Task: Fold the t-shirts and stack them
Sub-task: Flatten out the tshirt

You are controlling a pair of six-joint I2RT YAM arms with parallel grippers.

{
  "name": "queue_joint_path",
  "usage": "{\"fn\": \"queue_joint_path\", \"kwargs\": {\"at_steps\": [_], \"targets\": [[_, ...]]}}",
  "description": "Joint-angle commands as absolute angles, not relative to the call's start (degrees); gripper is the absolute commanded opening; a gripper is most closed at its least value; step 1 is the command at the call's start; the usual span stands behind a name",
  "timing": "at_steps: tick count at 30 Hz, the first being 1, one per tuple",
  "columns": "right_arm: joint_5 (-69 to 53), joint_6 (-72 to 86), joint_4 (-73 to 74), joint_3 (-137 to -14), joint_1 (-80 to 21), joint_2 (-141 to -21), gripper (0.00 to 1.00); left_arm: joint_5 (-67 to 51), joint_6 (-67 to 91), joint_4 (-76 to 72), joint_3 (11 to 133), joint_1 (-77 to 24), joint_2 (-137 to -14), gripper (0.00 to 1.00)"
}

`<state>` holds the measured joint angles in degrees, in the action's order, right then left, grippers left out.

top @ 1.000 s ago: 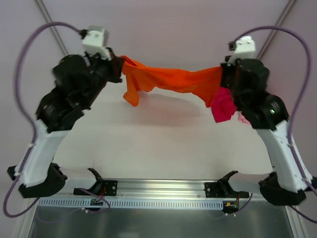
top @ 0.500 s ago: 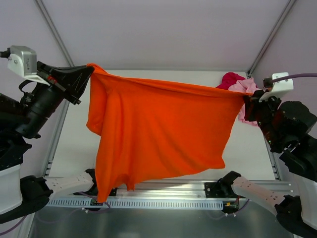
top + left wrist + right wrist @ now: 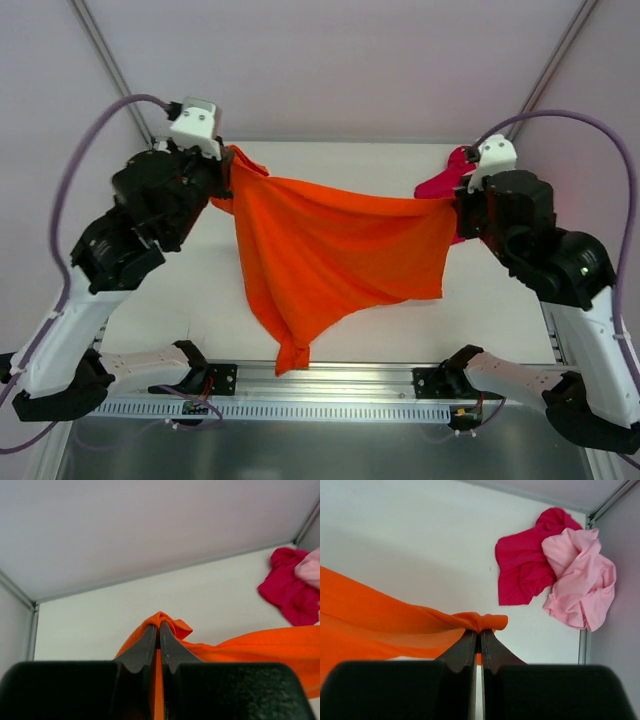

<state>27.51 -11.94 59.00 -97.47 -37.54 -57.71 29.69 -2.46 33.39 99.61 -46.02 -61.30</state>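
The orange t-shirt hangs spread between both arms above the table, its lower corner drooping toward the near edge. My left gripper is shut on its left top corner, seen bunched at the fingertips in the left wrist view. My right gripper is shut on the right top corner, seen in the right wrist view. The crimson-magenta t-shirt and the pink t-shirt lie crumpled together at the far right of the table; the red one shows in the top view, mostly behind my right arm.
The white table is enclosed by grey walls with a metal frame post at the far right corner. A metal rail with the arm bases runs along the near edge.
Both arms have moved forward and inward from a raised, wide spread. The orange shirt, stretched broad half a second ago, now hangs narrower and sags in the middle.
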Motion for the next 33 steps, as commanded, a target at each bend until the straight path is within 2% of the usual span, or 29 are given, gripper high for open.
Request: {"fn": "queue_joint_path", "kwargs": {"at_steps": [1, 5, 10, 15, 21, 24, 33], "targets": [[25.14, -8.70, 58.46, -93.80, -37.44, -58.36, 0.01, 36.30, -3.08, 27.69, 95.37, -45.18, -61.52, 0.00], [28.03, -9.31, 49.94, -87.99, -37.71, -57.30, 0.01, 35.42, -0.97, 26.54, 92.55, -41.94, -63.71, 0.00], [33.91, -11.69, 52.03, -89.47, -38.05, -66.16, 0.01, 32.96, 2.26, 25.84, 90.36, -38.50, -67.75, 0.00], [40.06, -12.21, 45.71, -85.52, -38.58, -68.02, 0.01, 33.48, 4.48, 26.36, 88.95, -37.35, -71.45, 0.00], [47.53, -11.52, 46.93, -90.43, -38.67, -78.65, 0.01, 39.64, 6.50, 27.33, 87.72, -36.92, -74.96, 0.00], [50.35, -13.26, 41.60, -90.70, -38.58, -82.96, 0.01, 40.87, 6.94, 27.59, 87.98, -35.52, -77.68, 0.00], [52.29, -12.66, 43.60, -105.80, -37.80, -101.77, 0.01, 42.45, 10.72, 26.98, 87.89, -32.61, -86.03, 0.00]]}}
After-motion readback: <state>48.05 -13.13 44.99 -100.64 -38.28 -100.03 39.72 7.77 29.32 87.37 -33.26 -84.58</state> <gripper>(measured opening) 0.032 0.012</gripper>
